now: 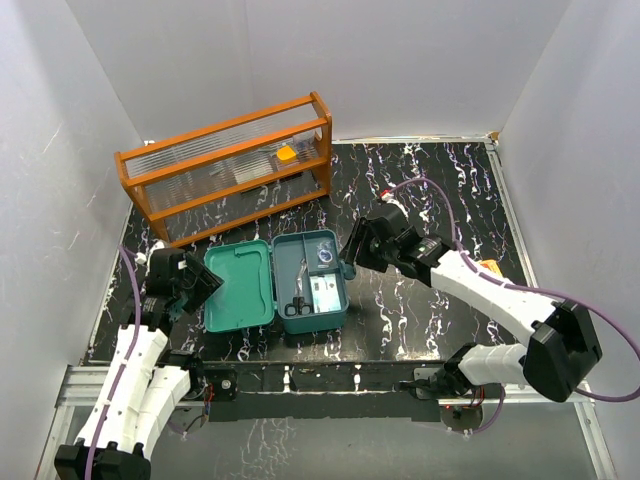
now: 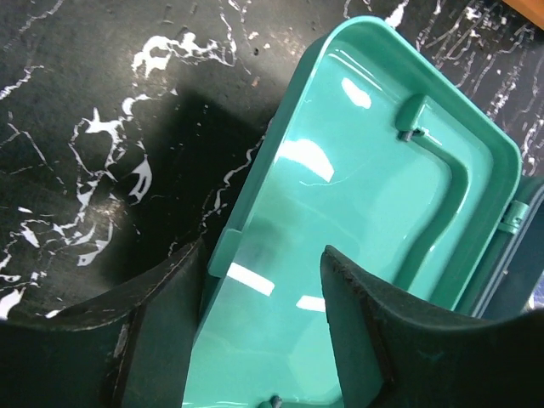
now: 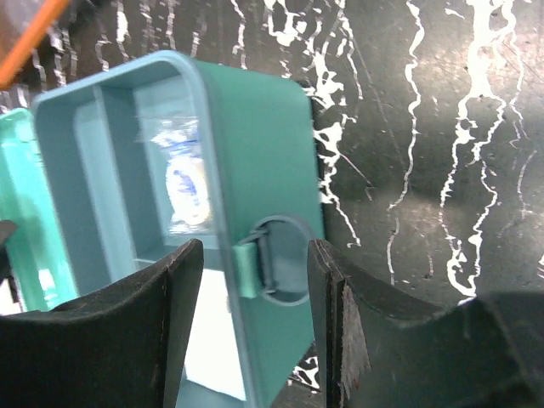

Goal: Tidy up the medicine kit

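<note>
Straddling the rim: left gripper [image 2: 262, 255], jaws apart across the outer edge of the lid [image 2: 365, 195], one finger outside and one inside, nothing clamped.
Latch side: right gripper [image 3: 255, 246], jaws apart either side of the latch [image 3: 276, 265] on the right wall, not pinching it.
Place: medicine kit [image 1: 240, 295] lies open on the table [image 1: 420, 200] near the arms, lid left of the base.
Contents: scissors [image 1: 297, 300], white packet [image 1: 326, 295], wrapped roll [image 1: 322, 258].
Behind: wooden rack [image 1: 230, 170], close to the lid.
Risk: swinging the lid from one edge may drag the light box sideways; fingers by the latch could snag it or be caught under the lid.
Count: two grippers, one kit, one lid, one latch, one scissors, one packet, one roll, one rack.
</note>
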Robot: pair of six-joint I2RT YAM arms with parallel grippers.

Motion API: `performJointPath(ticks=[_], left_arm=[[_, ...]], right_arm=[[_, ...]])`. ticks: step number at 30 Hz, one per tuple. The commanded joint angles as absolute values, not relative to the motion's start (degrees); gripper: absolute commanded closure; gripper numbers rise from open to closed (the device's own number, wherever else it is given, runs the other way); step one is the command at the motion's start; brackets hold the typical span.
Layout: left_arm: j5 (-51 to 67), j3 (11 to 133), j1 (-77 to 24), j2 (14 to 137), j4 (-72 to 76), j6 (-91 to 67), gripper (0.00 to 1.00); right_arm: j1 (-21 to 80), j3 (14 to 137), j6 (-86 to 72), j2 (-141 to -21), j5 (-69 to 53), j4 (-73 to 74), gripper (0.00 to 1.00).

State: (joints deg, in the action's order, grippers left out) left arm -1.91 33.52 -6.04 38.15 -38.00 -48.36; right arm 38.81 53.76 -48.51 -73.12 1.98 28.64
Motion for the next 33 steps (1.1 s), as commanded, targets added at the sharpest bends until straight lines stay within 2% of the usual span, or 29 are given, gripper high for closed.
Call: performJointPath(ticks=[1, 9, 19, 33], left_arm=[[3.46, 36.91, -6.06, 37.27, -38.41, -48.09, 0.47], [4.29, 38.50, -6.06, 37.27, -38.35, -48.43, 0.52], [6.33, 41.84, -6.06, 36.40, -40.19, -47.13, 0.52], [16.72, 49.74, -6.06, 39.79, -36.54, -41.55, 0.51]], right_arm=[[39.27, 54.28, -50.74, -69.00, 4.80, 23.71, 0.49], [39.26, 53.36, -49.04, -70.68, -1.78, 20.07, 0.40], [39.28, 53.11, -47.25, -73.63, -2.95, 20.18, 0.39], [39.25, 54.04, -45.96, -72.80, -2.51, 20.11, 0.39]])
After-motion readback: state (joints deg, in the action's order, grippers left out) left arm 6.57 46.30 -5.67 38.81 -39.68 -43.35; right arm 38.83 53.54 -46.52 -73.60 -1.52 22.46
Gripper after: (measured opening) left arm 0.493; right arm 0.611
